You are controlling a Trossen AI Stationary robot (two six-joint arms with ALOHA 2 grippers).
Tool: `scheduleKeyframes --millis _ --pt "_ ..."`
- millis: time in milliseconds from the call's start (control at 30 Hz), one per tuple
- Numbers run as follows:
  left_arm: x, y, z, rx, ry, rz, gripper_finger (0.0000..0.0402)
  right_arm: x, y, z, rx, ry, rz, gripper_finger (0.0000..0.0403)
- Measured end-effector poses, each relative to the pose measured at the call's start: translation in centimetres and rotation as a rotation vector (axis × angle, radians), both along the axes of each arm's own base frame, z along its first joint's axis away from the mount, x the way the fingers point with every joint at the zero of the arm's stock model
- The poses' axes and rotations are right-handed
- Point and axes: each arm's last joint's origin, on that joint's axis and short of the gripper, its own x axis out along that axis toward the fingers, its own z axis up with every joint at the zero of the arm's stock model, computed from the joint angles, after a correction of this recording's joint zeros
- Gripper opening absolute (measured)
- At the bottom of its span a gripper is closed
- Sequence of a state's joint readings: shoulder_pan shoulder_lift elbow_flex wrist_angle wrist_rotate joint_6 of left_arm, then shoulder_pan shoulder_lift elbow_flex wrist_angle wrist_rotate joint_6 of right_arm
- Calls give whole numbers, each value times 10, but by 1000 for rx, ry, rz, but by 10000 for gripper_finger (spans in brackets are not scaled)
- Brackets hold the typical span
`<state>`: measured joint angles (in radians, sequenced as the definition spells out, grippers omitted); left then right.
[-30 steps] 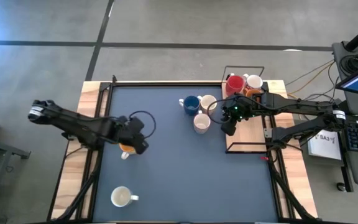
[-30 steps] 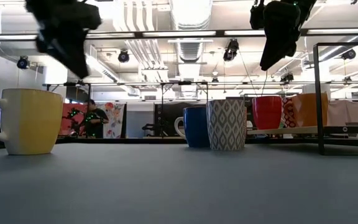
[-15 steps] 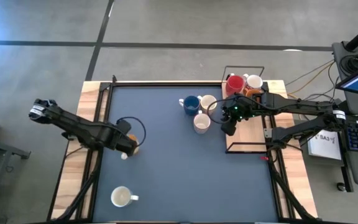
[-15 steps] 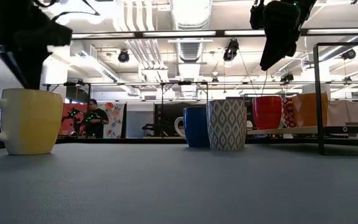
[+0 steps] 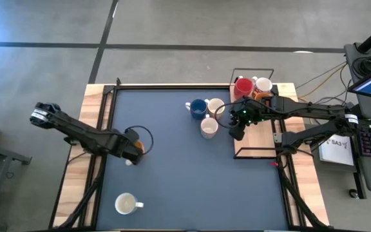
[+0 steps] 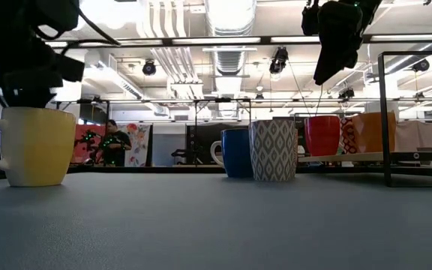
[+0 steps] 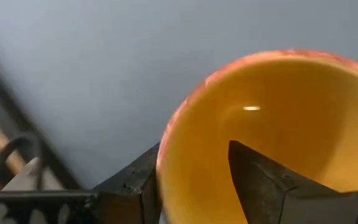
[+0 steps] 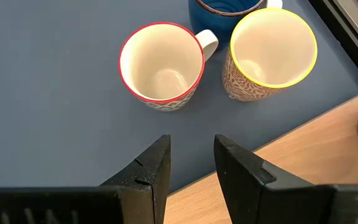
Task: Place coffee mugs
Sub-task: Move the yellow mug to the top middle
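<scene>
two dark jointed arms, each with a white band near the base; a black cable loops beside the left gripper (image 5: 133, 147).

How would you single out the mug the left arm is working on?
Look at the blue table mat's left edge, about halfway down. There the left hand straddles the rim of an orange mug, one finger inside. It stands alone; the only nearby mug is cream.

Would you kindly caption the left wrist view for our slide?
Left gripper straddles the orange mug's rim, one finger inside, one outside, above the blue table.
</scene>
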<state>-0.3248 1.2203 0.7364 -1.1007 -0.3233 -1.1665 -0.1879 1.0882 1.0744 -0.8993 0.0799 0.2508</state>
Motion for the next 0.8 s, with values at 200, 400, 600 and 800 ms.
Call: scheduleKeyframes --millis 200,400,600,800 --pt "5 -1 -9 -7 -44 -49 88 0 0 0 0 0 0 112" --pt "15 1 -2 7 -93 -109 12 0 0 0 0 0 0 112" --pt "34 14 13 83 -197 -147 7 0 0 0 0 0 0 112" --pt "55 37 19 104 -245 -190 6 0 0 0 0 0 0 112"
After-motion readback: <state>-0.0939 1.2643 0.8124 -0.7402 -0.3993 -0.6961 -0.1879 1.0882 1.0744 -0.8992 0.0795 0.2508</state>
